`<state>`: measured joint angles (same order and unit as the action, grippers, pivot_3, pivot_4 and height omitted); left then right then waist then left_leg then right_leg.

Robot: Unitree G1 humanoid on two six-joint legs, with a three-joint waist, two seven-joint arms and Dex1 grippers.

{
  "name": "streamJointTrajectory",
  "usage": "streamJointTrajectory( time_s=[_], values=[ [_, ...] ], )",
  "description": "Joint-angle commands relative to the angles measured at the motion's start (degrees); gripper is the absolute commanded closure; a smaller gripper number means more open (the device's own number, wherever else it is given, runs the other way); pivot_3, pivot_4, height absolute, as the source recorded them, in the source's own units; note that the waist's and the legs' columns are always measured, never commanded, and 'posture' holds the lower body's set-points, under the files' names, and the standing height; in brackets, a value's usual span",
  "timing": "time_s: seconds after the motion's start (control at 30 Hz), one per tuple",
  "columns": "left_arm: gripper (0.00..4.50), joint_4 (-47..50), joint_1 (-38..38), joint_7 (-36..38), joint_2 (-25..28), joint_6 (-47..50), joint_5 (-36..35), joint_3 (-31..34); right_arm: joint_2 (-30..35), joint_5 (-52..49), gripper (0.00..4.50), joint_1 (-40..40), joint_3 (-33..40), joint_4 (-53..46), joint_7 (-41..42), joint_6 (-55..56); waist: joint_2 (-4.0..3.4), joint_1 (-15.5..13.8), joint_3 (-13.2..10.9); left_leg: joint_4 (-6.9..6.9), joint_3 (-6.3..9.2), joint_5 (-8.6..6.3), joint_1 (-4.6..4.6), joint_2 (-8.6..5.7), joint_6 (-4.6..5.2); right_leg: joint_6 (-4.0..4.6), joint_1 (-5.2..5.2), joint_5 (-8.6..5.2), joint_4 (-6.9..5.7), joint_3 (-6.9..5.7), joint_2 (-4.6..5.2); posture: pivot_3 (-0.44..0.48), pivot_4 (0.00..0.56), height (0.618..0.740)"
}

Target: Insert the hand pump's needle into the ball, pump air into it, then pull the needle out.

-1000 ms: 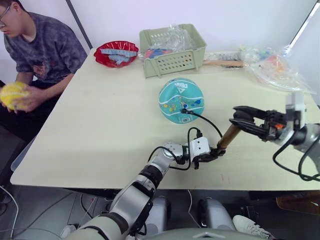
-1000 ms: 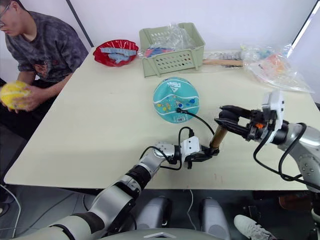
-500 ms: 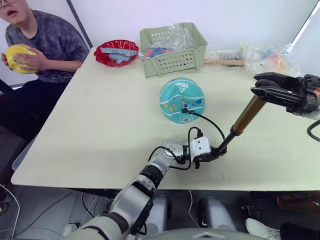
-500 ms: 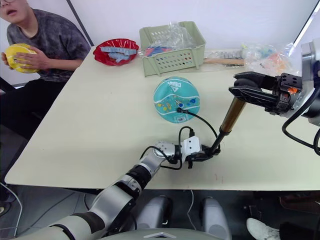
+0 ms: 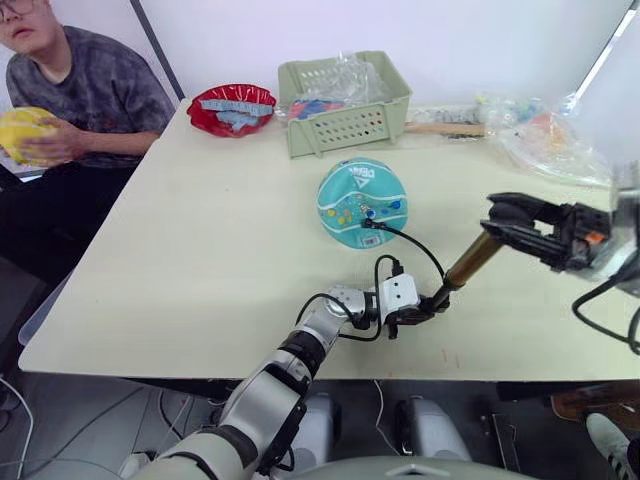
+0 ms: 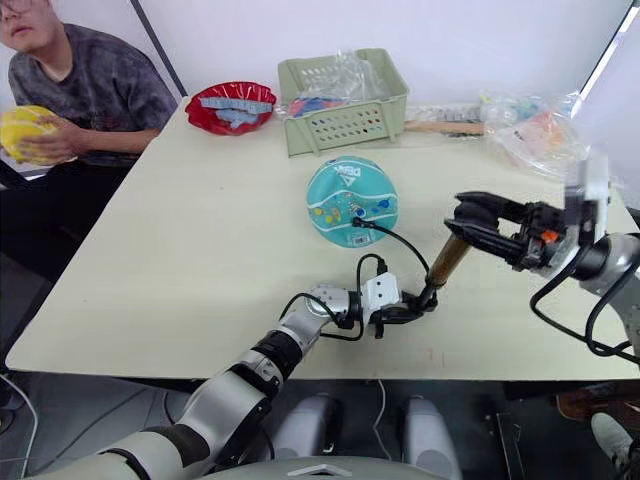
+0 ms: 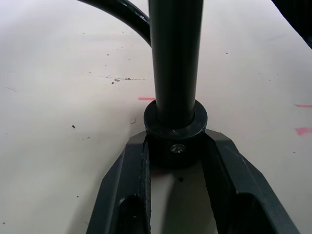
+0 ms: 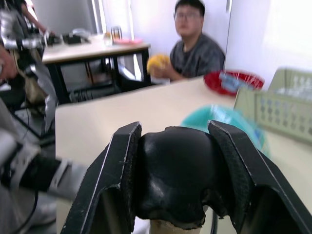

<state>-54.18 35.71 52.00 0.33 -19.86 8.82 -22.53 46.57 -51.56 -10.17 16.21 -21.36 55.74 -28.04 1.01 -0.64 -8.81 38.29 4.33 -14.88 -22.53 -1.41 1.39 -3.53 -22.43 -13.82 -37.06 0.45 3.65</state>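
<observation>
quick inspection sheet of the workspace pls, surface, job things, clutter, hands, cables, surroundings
surface: pale table, a few small pink marks near the front edge.
job's things: teal ball mid-table; pump tilted, its black hose running to the ball; needle too small to tell.
clutter: green basket, red dish, plastic bags along the far edge.
hands: left hand shut on the pump's lower end; right hand shut on the handle.
cables: robot's own wiring near both wrists.
surroundings: seated person holding a yellow ball.
</observation>
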Motion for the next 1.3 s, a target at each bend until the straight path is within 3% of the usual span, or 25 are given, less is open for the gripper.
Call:
streamJointTrajectory(
  time_s=[0.03,0.3,0.57,0.97,1.3],
  values=[
    [3.49,-2.54,-2.13,0.97,0.75,-0.18,2.26,-1.95,-2.47,8.35,2.84,3.68,-5.36,2.61,-0.13,3.49,0.09,-0.01,0.07,0.00,0.03,0.00,0.04,0.02,0.00,0.01,0.04,0.00,0.00,-0.02,-0.04,0.000,0.150,0.740],
    [3.49,-2.40,-2.22,1.17,0.71,0.96,2.61,-2.30,-7.62,18.37,2.84,7.61,-12.54,8.33,-0.52,11.86,0.10,0.01,0.21,-0.02,0.04,0.00,0.09,0.02,-0.01,0.02,0.08,-0.01,0.00,-0.01,-0.07,0.000,0.150,0.740],
    [3.49,-2.22,-2.53,0.81,0.74,0.61,3.36,-2.84,-9.53,22.36,2.84,8.93,-14.21,10.56,-0.61,17.09,0.08,0.02,0.23,-0.17,0.05,-0.02,0.68,0.03,-0.01,-0.08,0.67,-0.10,0.14,-0.01,-0.07,0.000,0.150,0.740],
    [3.49,-2.29,-2.82,1.08,0.89,0.27,3.61,-3.11,-1.89,4.44,2.84,-1.55,-1.35,0.45,-1.59,4.36,-0.21,-0.15,0.03,-0.19,0.06,-0.02,0.39,0.01,-0.01,0.02,0.44,-0.02,0.22,-0.01,0.03,0.000,0.150,0.740],
    [3.49,-2.85,-2.50,1.29,0.77,-0.11,3.84,-3.27,8.80,-10.59,2.84,-14.47,10.03,1.41,-3.87,-8.58,-0.33,-0.19,-0.06,-0.05,0.05,-0.01,-0.27,-0.01,0.00,0.01,-0.14,0.02,0.19,-0.03,0.08,0.000,0.150,0.740]
  ],
)
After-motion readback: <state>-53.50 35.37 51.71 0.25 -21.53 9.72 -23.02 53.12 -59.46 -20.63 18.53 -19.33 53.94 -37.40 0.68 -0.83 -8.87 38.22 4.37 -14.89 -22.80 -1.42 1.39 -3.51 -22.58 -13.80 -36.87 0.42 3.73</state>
